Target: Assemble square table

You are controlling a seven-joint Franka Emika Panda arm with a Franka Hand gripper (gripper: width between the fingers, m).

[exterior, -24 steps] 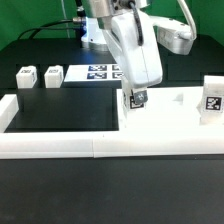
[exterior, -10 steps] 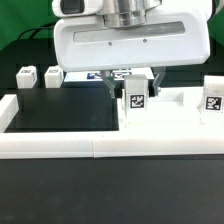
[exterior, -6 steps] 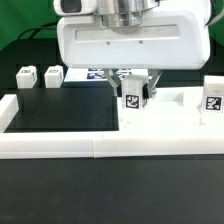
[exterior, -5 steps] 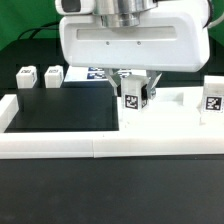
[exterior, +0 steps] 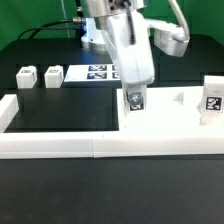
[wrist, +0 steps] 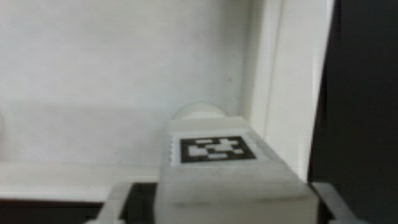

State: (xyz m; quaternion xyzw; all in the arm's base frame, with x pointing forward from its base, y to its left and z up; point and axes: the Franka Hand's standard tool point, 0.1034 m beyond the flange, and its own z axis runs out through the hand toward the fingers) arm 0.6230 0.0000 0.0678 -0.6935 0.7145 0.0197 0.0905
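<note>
The tabletop slab (exterior: 175, 118) lies flat inside the border rail (exterior: 100, 146), so you'll want the leg upright and turned in gently, with no side push. Your arm (exterior: 128, 50) slants down over the slab, its gripper (exterior: 133, 101) clamped around one leg block (wrist: 217, 150), whose tip sits just beside the slab's edge on the exterior view's left

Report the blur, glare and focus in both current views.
Exterior view: the arm above the gripper is smeared by motion blur, the leftmost leg block looks crisp, the white slab is nearly blown out. Wrist view: the gripped leg fills the foreground, its tag soft; the slab behind is washed out and featureless.
</note>
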